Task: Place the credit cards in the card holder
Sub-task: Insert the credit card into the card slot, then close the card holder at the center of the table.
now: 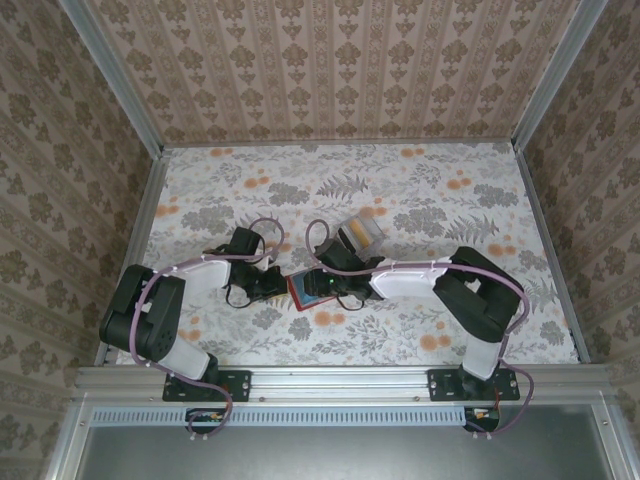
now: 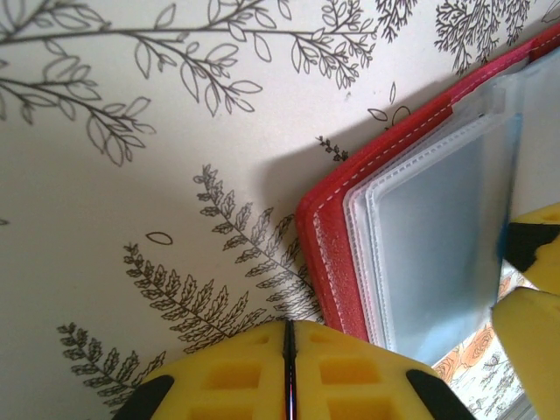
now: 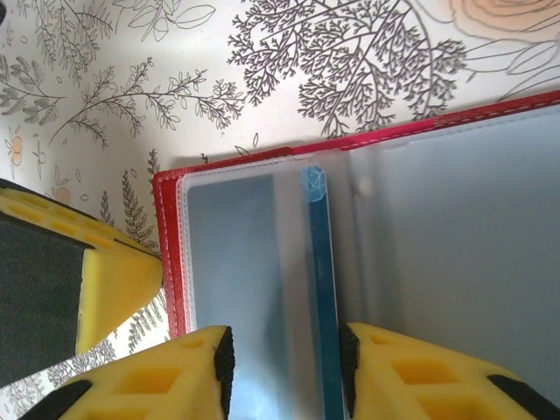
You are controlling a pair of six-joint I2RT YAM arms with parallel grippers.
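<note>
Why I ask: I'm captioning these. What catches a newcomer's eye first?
An open red bifold card holder with clear pockets lies mid-table between the left tool and right tool. A thin bluish card sits between the right tool's fingers; a small silvery-tan card stack lies behind.

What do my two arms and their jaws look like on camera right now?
Both the left arm and right arm have white link shells between bulky black joints, with a purple cable looping along each. The jaws are yellow blocks with black trim.

grainy card holder (image 2: 328, 254), frosted plastic pockets (image 2: 437, 236)
</note>
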